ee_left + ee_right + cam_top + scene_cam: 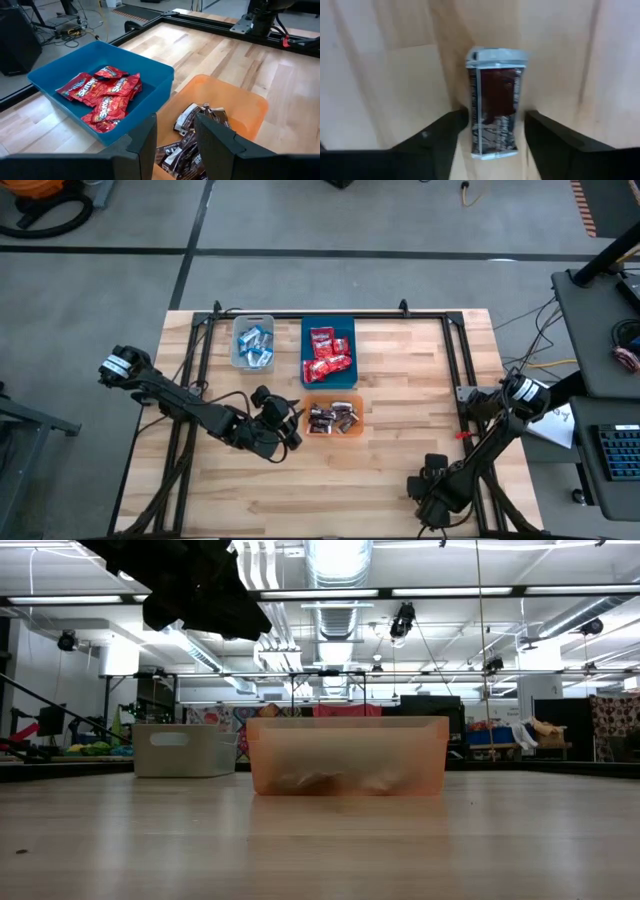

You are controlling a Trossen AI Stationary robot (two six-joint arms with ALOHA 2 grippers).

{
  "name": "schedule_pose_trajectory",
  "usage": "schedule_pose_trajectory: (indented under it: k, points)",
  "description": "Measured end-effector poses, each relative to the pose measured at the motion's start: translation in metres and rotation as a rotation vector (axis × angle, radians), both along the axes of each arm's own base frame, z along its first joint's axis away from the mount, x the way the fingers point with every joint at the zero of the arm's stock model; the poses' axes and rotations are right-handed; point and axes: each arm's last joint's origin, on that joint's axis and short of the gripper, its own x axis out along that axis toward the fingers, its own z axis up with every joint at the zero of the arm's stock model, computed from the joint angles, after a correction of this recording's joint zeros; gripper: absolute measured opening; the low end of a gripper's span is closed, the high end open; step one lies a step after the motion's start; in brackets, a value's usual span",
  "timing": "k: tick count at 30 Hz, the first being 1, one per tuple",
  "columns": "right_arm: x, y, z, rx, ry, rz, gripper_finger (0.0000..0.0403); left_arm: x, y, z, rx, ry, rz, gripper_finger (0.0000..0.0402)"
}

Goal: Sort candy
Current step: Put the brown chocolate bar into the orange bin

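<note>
1. The candy was already split by kind into three bins at the far middle of the worktop point(400, 470): blue-and-white pieces point(255, 346) in the clear bin point(239, 361), red pieces point(328, 355) in the blue bin point(306, 328), and dark brown-silver pieces point(333, 418) in the orange bin point(356, 430). One kind per bin looked like the sorting rule.
2. One dark brown-silver candy point(494, 104) lay flat on the bare wood, outside every bin. It sat between the fingers of the right hand point(492, 134), at the worktop's near right corner, well apart from the bins.
3. The right hand stood open, a finger on either side of that wrapper with a gap showing at each side. This read as a hand lined up over the piece but not clamping it.
4. By its wrapper, that piece probably belonged in the orange bin.
5. The left hand point(176, 145) hovered just beside the orange bin, its fingers parted with nothing seen between them. From its wrist view the brown-silver pile point(192, 136) lay directly beyond the fingers, so it seemed placed to reach into that bin.
</note>
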Motion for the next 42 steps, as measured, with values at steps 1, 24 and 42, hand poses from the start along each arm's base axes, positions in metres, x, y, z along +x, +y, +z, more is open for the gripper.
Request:
schedule_pose_trajectory:
  k: [1, 24, 42]
  points:
    - [0.000, 0.000, -0.001, 0.008, -0.005, 0.010, 0.0197, 0.000, 0.000, 0.000, 0.000, 0.000, 0.000, 0.0116]
    - [0.027, -0.031, 0.085, -0.101, -0.726, 0.044, 0.0013, 0.000, 0.000, 0.000, 0.010, 0.006, -0.006, 0.0116]
    - [0.111, -0.154, 0.041, -0.430, -1.499, 0.033, 0.0013, -0.006, -0.021, -0.003, 0.088, 0.172, -0.310, 0.0116]
